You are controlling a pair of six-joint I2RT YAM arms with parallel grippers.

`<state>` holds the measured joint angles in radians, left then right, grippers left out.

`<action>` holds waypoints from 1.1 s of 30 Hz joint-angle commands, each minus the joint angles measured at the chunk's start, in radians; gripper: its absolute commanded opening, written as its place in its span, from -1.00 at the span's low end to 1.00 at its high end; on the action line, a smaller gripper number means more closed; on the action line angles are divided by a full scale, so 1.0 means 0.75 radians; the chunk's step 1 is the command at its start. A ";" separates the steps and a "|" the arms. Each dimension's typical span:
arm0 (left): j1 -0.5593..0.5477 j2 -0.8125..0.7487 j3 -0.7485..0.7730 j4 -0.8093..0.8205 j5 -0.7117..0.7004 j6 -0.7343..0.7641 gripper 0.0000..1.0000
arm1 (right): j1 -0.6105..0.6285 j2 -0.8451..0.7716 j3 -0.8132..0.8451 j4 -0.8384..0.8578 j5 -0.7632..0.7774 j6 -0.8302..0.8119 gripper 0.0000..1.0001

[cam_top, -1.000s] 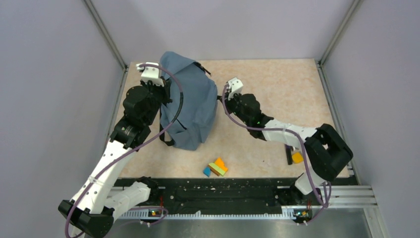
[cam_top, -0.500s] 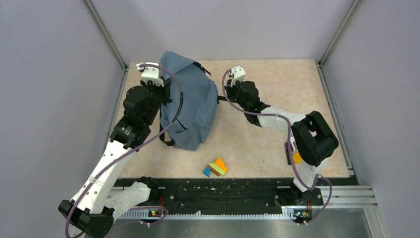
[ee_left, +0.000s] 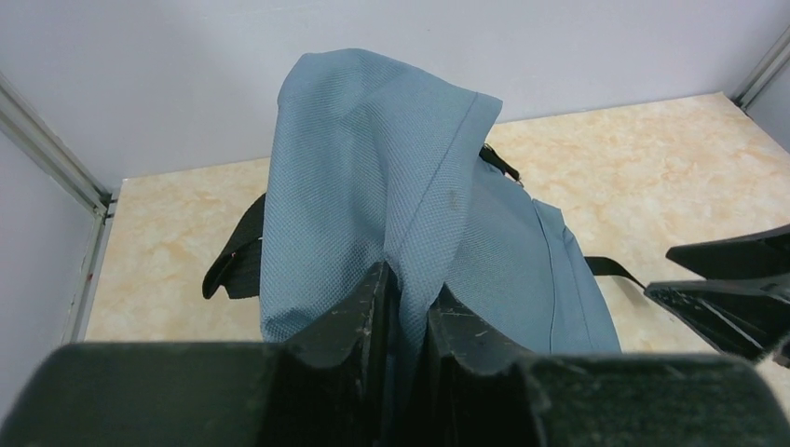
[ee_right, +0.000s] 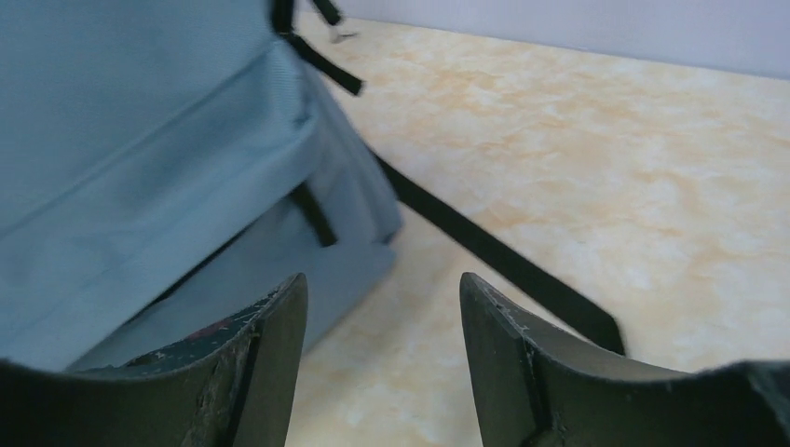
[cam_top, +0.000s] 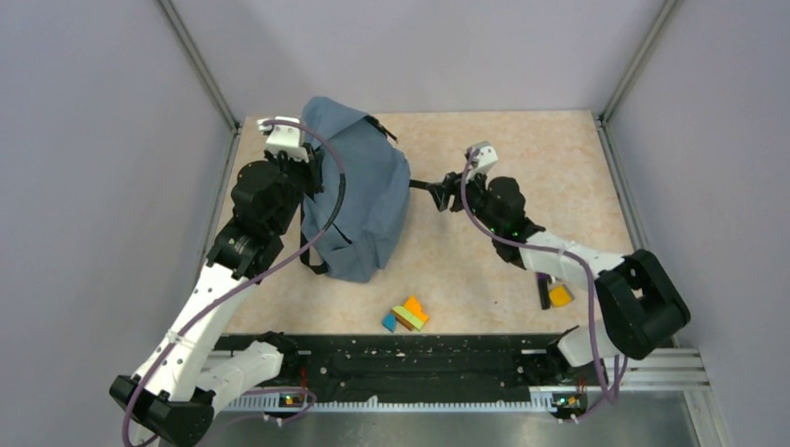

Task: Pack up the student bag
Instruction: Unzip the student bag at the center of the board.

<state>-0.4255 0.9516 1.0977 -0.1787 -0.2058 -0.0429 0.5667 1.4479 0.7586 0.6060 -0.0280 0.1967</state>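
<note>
The student bag (cam_top: 359, 200) is a slate-blue fabric backpack lying at the back left of the table, its top bunched up. My left gripper (cam_top: 310, 175) is at the bag's left edge. In the left wrist view its jaws (ee_left: 407, 284) stand nearly together with a fold of the bag (ee_left: 373, 158) pinched between them. My right gripper (cam_top: 444, 196) hangs just right of the bag, apart from it. The right wrist view shows this gripper (ee_right: 380, 279) open and empty over the tabletop, with the bag (ee_right: 140, 140) to its left and a black strap (ee_right: 484, 251) trailing across the table.
Small coloured blocks (cam_top: 405, 315) lie near the front edge, in the middle. A yellow-orange piece beside a black item (cam_top: 556, 295) sits at the front right under my right arm. Grey walls and metal posts enclose the table.
My right gripper has opened and drawn back to the right, away from the bag's side. The left arm has held its place on the bag.
</note>
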 commanded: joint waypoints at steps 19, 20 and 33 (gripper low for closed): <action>-0.726 0.731 0.975 -0.576 -0.319 0.251 0.24 | 0.101 0.144 -0.139 0.489 -0.290 0.305 0.18; -0.727 0.742 0.925 -0.535 -0.268 0.186 0.24 | 0.100 0.148 -0.144 0.512 -0.285 0.294 0.19; -0.664 0.440 0.124 0.048 -0.178 -0.101 0.25 | 0.053 0.121 -0.187 0.490 -0.205 0.282 0.21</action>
<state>-0.9489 1.3861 1.2755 -0.2687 -0.3599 -0.0513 0.6247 1.5665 0.6041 0.8822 -0.2138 0.4053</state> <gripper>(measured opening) 0.623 0.604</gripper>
